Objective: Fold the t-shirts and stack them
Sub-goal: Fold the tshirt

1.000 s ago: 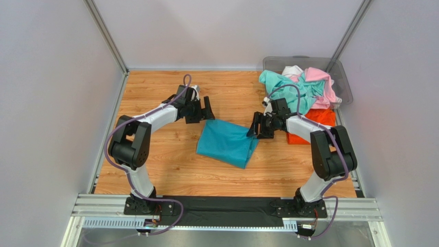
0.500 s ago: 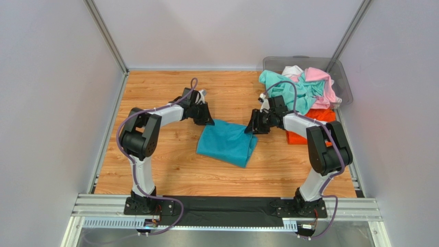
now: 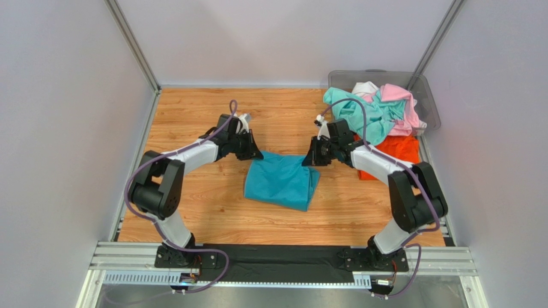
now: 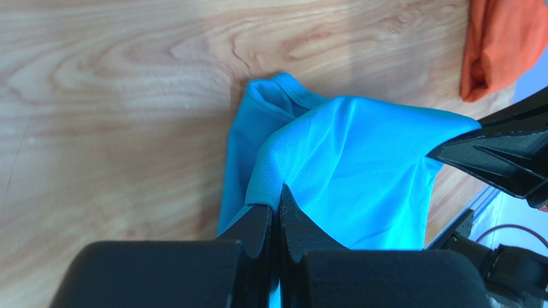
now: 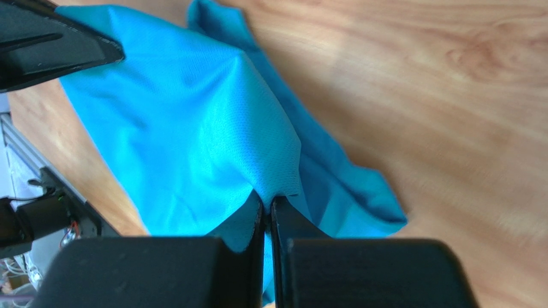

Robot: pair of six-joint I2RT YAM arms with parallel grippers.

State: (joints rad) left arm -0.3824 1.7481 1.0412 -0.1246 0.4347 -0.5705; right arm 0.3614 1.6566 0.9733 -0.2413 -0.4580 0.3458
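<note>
Nearest me, the two arm bases sit on the black rail (image 3: 283, 260) at the near edge of the wooden surface (image 3: 212, 212). The left arm (image 3: 193, 154) and the right arm (image 3: 379, 160) both reach away from me and bend inward toward the middle.

Between them lies the teal-blue t-shirt (image 3: 281, 181), folded into a rough rectangle about mid-surface and slightly skewed. Its near edge rests flat on the wood. Its far edge is taken up at both corners.

In the left wrist view, the left jaws are pinched tight together on the far left corner, with a fold of teal cloth caught between them. The fabric stretches taut from there toward the other arm. In the right wrist view, the right jaws are likewise squeezed together on the far right corner, and the cloth rises to a small peak at the pinch.

Past the right arm, the orange t-shirt (image 3: 392, 149) lies folded flat on the surface just in front of the grey bin (image 3: 428, 90). The bin sits in the far right corner. The mint-green t-shirt (image 3: 360, 109) spills over its near wall, with the pink t-shirt (image 3: 402, 106) and the white t-shirt (image 3: 365, 87) heaped behind it.
</note>
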